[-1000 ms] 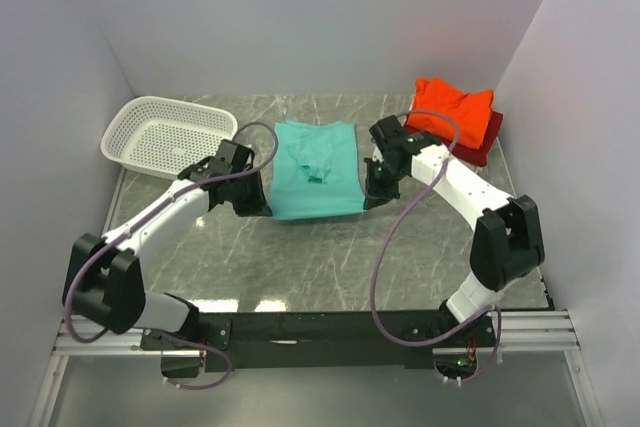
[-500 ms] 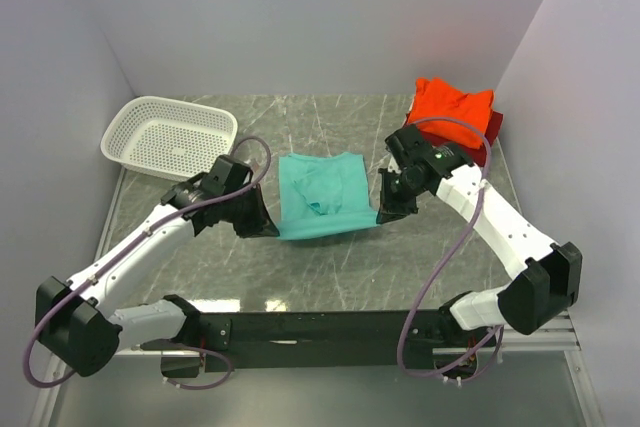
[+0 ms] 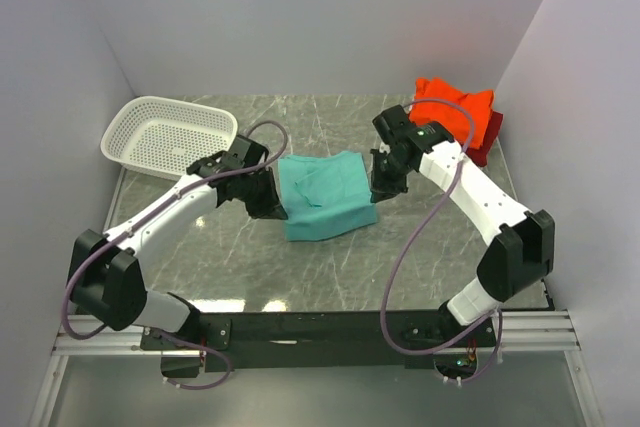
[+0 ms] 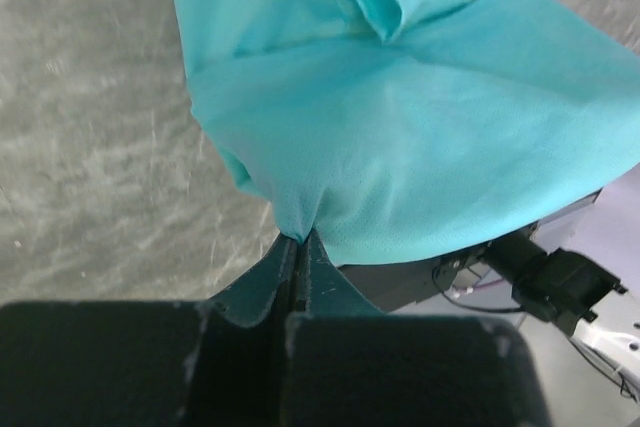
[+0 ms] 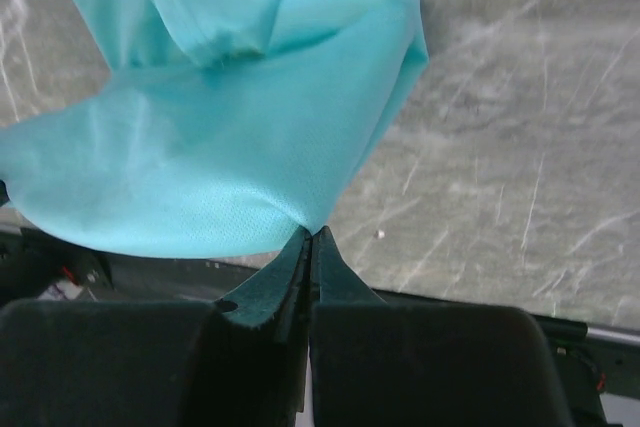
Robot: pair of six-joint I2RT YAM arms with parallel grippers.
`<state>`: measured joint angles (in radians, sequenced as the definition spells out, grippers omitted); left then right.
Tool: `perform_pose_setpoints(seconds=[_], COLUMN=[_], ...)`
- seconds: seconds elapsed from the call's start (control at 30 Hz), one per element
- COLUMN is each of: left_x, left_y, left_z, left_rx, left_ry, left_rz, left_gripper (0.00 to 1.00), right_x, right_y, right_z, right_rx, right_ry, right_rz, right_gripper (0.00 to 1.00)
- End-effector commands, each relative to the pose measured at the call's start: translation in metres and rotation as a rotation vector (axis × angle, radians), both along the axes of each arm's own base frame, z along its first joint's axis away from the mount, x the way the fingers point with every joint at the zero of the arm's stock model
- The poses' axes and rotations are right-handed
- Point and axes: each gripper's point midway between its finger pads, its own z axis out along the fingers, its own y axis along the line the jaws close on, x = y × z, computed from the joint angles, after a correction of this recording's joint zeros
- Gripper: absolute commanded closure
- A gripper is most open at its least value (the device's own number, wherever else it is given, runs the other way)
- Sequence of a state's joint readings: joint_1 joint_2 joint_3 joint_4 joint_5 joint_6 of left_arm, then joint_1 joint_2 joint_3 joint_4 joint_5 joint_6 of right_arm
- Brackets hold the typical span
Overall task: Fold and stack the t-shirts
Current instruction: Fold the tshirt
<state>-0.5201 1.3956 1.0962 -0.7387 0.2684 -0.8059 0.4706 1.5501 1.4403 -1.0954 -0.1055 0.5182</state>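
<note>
The teal t-shirt (image 3: 325,194) lies half-folded in the middle of the table, its near part doubled over. My left gripper (image 3: 277,202) is shut on its left corner, and my right gripper (image 3: 377,190) is shut on its right corner. In the left wrist view the teal cloth (image 4: 400,127) hangs from the closed jaws (image 4: 298,239). In the right wrist view the cloth (image 5: 230,137) is pinched the same way (image 5: 312,232). The folded orange-red shirt (image 3: 455,112) lies on a dark red shirt (image 3: 487,140) at the back right. No cream shirt shows.
A white mesh basket (image 3: 170,135) stands at the back left. Grey walls close in the marble table (image 3: 330,262) on three sides. The black rail with the arm bases runs along the near edge.
Both grippers have carried the shirt's near edge up, then away towards the back, doubling the shirt over. It now looks shorter and thicker. The stack and basket have not moved.
</note>
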Motion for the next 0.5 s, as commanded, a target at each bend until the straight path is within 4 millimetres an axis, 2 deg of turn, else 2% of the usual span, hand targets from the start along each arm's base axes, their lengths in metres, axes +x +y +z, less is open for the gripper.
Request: perform_pose_setpoints(seconds=[0.0,0.2,0.33,0.4,0.47], left_x=[0.028,0.054,0.072,0.082,0.097], left_y=[-0.007,-0.004,-0.002,-0.003,-0.001], left_z=[0.021,0.017,0.009,0.012,0.013], left_rx=[-0.047,-0.076,-0.080,-0.091,-0.099], left_ry=[-0.099,-0.101,-0.086,-0.097,-0.104], left_rz=[-0.021,-0.010,-0.004,-0.003,0.013], left_gripper=[1.00,1.00,1.00,1.00,1.00], right_x=[0.032,0.059,0.083,0.097,0.108], right_y=[0.000,0.000,-0.001,-0.001,-0.001], right_z=[0.013,0.012,0.017,0.018,0.011], right_rx=[-0.008,-0.013,-0.013,-0.013,-0.015], right_ry=[-0.092,-0.107,-0.131,-0.140,-0.128], right_rz=[-0.020,-0.030,-0.042,-0.049,-0.054], right_gripper=[1.00,1.00,1.00,1.00,1.00])
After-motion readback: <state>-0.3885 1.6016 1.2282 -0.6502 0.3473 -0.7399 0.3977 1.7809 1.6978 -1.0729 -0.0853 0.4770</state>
